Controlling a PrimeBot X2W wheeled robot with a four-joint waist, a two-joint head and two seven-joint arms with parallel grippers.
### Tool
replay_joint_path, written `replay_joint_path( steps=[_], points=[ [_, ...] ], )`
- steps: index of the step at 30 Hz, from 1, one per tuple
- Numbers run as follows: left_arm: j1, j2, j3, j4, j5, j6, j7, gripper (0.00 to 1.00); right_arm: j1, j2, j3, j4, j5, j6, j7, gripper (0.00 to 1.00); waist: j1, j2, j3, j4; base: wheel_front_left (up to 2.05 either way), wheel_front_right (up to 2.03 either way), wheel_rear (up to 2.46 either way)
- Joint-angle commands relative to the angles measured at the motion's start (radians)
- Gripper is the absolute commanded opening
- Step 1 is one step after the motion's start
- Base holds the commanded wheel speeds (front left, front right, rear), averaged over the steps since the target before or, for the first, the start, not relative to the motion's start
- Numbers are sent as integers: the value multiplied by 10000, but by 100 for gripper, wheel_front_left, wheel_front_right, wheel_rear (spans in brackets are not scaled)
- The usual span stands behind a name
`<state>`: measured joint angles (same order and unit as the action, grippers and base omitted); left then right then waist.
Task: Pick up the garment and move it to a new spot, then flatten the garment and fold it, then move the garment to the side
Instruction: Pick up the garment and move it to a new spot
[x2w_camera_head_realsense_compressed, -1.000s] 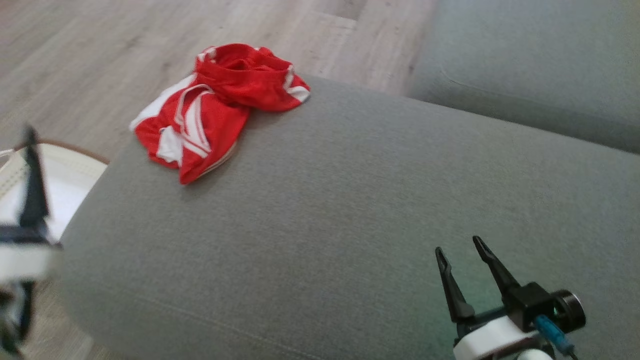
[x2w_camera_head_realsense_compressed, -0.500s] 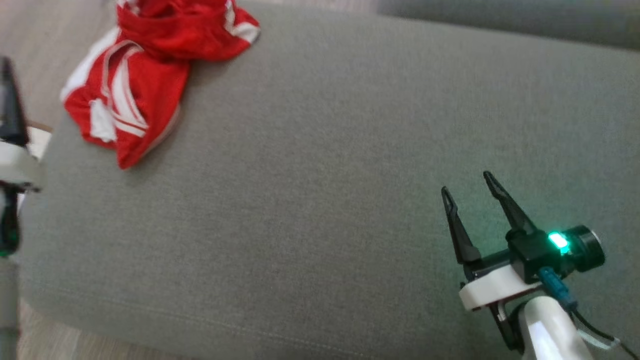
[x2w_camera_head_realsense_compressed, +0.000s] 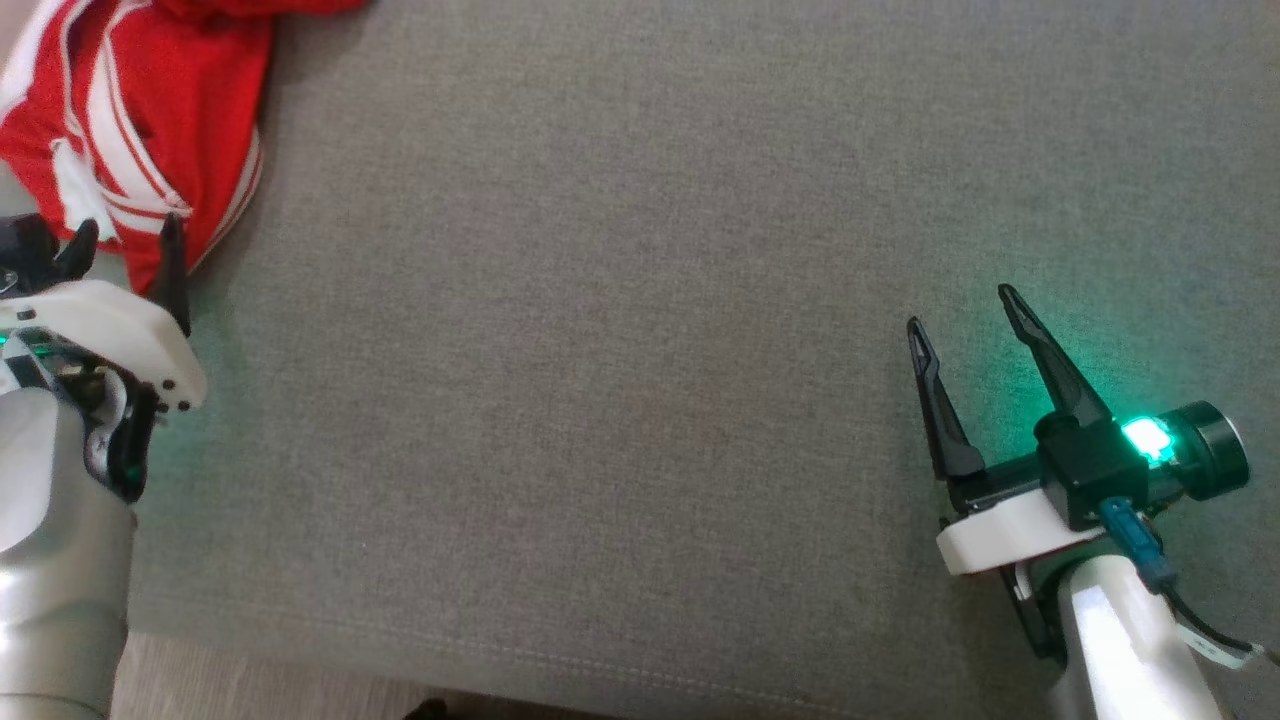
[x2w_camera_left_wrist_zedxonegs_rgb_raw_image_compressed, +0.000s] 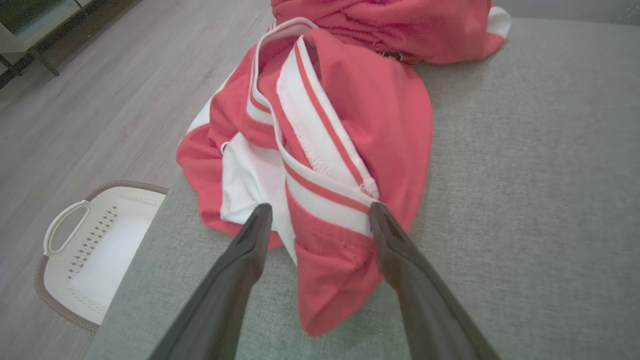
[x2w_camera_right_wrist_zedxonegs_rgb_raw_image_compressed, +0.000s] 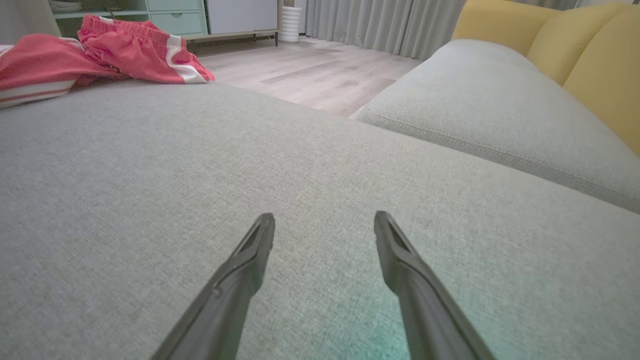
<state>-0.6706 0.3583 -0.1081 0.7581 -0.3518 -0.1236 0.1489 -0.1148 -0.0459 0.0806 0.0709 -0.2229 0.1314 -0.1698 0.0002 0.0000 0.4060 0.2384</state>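
Note:
The garment is red with white stripes and lies crumpled at the far left corner of the grey cushion. In the left wrist view the garment spreads just beyond my left gripper, whose open fingers straddle its near striped hem. In the head view that left gripper stands at the garment's near edge. My right gripper hovers open over bare cushion at the lower right, far from the cloth. From the right wrist view the garment lies at the far left, well beyond the right gripper.
A white laundry basket stands on the wood floor beside the cushion's left edge. A second grey cushion and a yellow backrest lie to the right. The cushion's front seam runs near the bottom of the head view.
The head camera has tilted down, so the garment slid to the top left of the picture. My left gripper has come in to the garment's near edge. Both grippers stay open.

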Motion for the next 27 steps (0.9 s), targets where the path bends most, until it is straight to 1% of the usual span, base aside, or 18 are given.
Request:
replay_joint_path(
  steps=[1, 4, 5, 7, 8, 9, 12, 19, 23, 27],
  points=[
    [-397, 511, 286, -49, -44, 19, -20, 100, -192, -43, 211, -380, -91, -7, 47, 100, -2, 0, 180, -65, 0, 0, 0],
    [-632, 485, 330, 574, -132, 70, -68, 100, -222, -45, 210, -446, -116, -7, 61, 100, -2, 0, 299, -111, 0, 0, 0],
    [-702, 483, 327, 734, -150, 66, -129, 69, -228, -45, 206, -454, -115, -7, 60, 100, -2, 0, 314, -123, 0, 0, 0],
    [-808, 477, 262, 981, -154, 48, -279, 20, -228, -45, 191, -449, -106, -7, 52, 100, -2, 0, 308, -144, 0, 0, 0],
    [-847, 460, 211, 1076, -162, 35, -356, 13, -220, -45, 176, -430, -94, -7, 37, 100, -2, 0, 276, -147, 0, 0, 0],
    [-883, 451, 156, 1147, -171, 19, -448, 0, -209, -45, 160, -397, -80, -7, 20, 100, -2, 0, 235, -150, 0, 0, 0],
    [-998, 506, 37, 1306, -194, -12, -771, 0, -199, -45, 139, -250, -16, -7, -46, 100, -2, 0, 35, -165, 0, 0, 0],
    [-1327, 980, -207, 1314, 17, -39, -1817, 0, -150, -44, 311, 242, 405, -7, -316, 100, -2, 0, -889, -288, 0, 0, 0],
    [-1595, 1308, -532, 981, 172, -55, -1998, 0, 1, -44, 297, 642, 774, -7, -502, 100, -2, 0, -1752, -426, 0, 0, 0],
    [-1839, 1537, -851, 493, 213, -64, -1878, 0, 199, -44, 263, 967, 1097, -7, -637, 100, -2, 0, -2530, -583, 0, 0, 0]
  ],
)
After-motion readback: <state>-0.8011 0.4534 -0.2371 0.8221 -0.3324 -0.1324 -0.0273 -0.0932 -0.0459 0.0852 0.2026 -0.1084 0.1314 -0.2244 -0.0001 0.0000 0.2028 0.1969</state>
